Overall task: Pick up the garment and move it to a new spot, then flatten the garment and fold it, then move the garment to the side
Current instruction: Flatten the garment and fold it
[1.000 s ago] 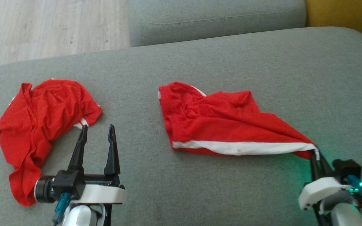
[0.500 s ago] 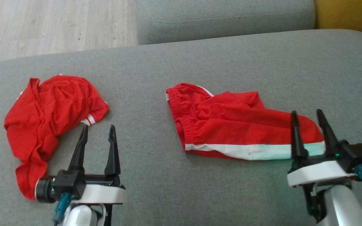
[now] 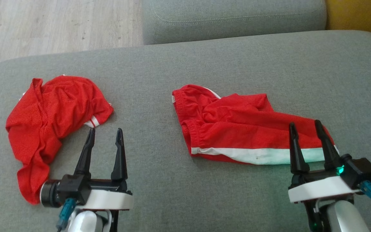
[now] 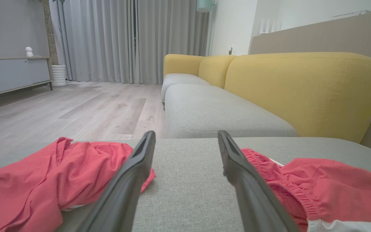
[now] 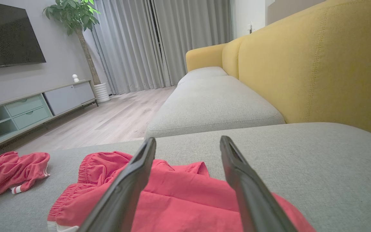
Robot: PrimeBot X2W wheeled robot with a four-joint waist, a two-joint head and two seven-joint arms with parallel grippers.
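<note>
Two empty grippers, fingers spread: left gripper (image 3: 105,129), right gripper (image 3: 304,122); shorts (image 3: 237,129) rumpled near seat (image 3: 237,64) centre; move seemingly done; flattening, folding, setting aside pending.

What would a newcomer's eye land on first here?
Red on the grey cushion: a crumpled garment at the left, white-striped shorts right of the middle. The right tool stands open over the shorts' right end, holding nothing; the left tool, open too, hovers near the garment.

A grey sofa seat (image 3: 237,64) meets a yellow backrest (image 4: 301,93), beside pale wood floor (image 3: 43,25) and curtains (image 4: 108,38).
</note>
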